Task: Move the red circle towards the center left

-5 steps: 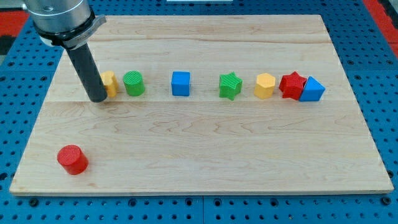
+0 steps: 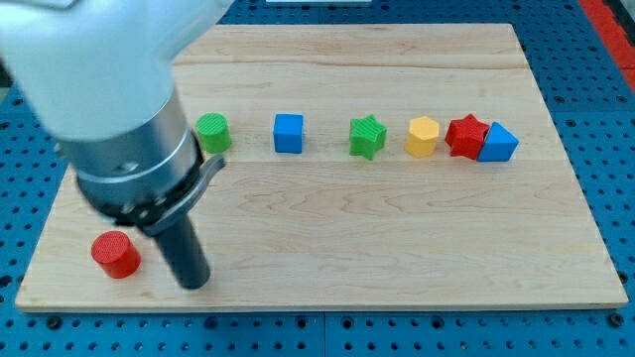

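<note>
The red circle [image 2: 116, 254] is a short red cylinder near the board's bottom left corner. My tip [image 2: 193, 282] rests on the board just to the right of it, a small gap apart and slightly lower in the view. The arm's grey body covers the upper left of the board.
A row of blocks runs across the upper middle: green cylinder [image 2: 212, 132], blue cube [image 2: 288, 133], green star [image 2: 367, 137], yellow hexagon [image 2: 422, 137], red star [image 2: 464, 135], blue block [image 2: 498, 143]. The board's bottom edge [image 2: 317, 305] is close below my tip.
My tip has moved from beside the yellow block at the upper left down to the bottom left, beside the red circle. The arm now hides that yellow block. No block has moved.
</note>
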